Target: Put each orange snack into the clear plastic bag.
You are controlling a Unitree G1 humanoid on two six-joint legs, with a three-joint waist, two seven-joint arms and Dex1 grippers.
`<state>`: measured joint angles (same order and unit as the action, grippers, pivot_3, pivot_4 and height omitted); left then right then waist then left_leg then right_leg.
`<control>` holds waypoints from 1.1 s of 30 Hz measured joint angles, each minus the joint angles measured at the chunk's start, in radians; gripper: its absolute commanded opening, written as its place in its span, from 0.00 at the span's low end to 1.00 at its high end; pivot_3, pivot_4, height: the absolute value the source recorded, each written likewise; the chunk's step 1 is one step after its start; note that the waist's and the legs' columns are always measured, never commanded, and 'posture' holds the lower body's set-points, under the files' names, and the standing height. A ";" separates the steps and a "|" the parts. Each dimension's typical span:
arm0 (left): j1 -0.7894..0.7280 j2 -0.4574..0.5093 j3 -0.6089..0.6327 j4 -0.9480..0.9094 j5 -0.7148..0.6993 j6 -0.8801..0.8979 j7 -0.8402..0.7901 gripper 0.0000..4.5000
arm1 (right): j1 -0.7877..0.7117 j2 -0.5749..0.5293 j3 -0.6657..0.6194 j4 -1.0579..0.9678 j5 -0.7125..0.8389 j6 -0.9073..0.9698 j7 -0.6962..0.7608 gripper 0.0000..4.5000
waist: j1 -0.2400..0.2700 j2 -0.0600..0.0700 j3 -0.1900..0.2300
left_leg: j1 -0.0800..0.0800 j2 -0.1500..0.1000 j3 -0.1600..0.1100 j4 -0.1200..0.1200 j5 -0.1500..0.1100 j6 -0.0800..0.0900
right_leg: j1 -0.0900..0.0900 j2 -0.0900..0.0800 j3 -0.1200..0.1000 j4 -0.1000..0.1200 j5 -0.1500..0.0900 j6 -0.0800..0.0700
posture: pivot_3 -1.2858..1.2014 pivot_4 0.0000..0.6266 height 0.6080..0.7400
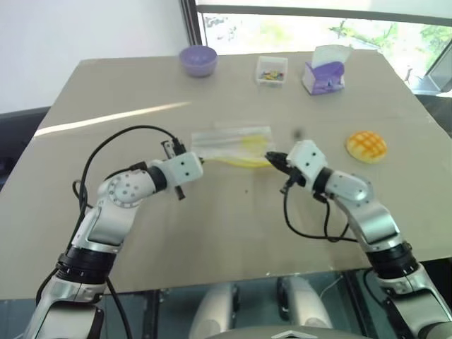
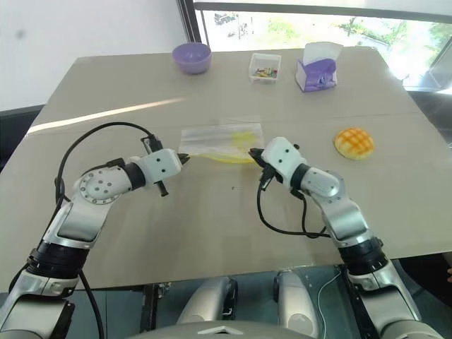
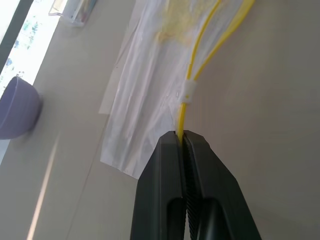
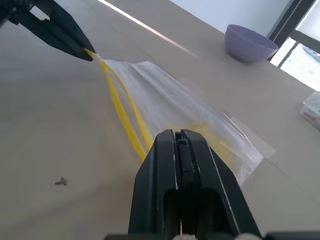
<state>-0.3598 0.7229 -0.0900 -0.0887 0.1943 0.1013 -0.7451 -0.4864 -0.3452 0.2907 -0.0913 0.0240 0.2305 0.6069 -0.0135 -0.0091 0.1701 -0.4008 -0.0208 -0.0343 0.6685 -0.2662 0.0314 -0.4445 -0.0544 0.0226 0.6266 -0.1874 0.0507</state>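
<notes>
The clear plastic bag (image 1: 229,140) lies in the middle of the table, its yellow seal strip along the near edge parted into two lines. My left gripper (image 1: 201,161) is shut on the strip's left end, clearly seen in the left wrist view (image 3: 182,136). My right gripper (image 1: 270,157) is shut at the strip's right end, its tips meeting the yellow edge (image 4: 177,134). One orange snack (image 1: 366,145), round with a criss-cross top, sits on the table to the right of the bag, apart from both grippers.
Along the table's far edge stand a purple bowl (image 1: 198,60), a small clear box of colourful bits (image 1: 271,69) and a purple tissue box (image 1: 325,73). Bare tabletop (image 1: 233,219) lies between the bag and the near edge.
</notes>
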 measured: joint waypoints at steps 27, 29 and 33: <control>-0.030 -0.047 0.008 -0.008 -0.149 0.066 -0.040 0.00 | -0.177 0.087 0.081 0.275 -0.113 -0.062 0.039 0.02 | -0.004 0.000 0.000 | 0.002 -0.002 0.000 0.002 0.000 0.000 | 0.000 0.000 0.001 0.007 0.000 0.000 | 0.52 0.24 1.00; -0.030 -0.047 0.008 -0.009 -0.149 0.062 -0.040 0.00 | -0.177 0.112 0.064 0.290 -0.103 -0.051 0.031 0.02 | -0.006 0.000 0.000 | 0.003 -0.002 0.000 0.002 0.000 0.000 | 0.000 0.000 0.001 0.007 0.000 0.000 | 0.52 0.24 1.00; -0.030 -0.048 0.004 -0.011 -0.149 0.050 -0.041 0.00 | -0.177 0.199 -0.009 0.309 -0.055 0.019 -0.032 0.02 | -0.006 0.000 0.000 | 0.003 -0.001 0.000 0.002 0.000 0.000 | 0.000 0.000 0.001 0.009 0.000 0.000 | 0.52 0.24 1.00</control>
<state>-0.3902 0.6753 -0.0856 -0.0994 0.0450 0.1513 -0.7859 -0.6637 -0.1467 0.2819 0.2177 -0.0311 0.2499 0.5749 -0.0195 -0.0091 0.1701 -0.3976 -0.0221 -0.0345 0.6703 -0.2663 0.0317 -0.4449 -0.0541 0.0239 0.6352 -0.1874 0.0505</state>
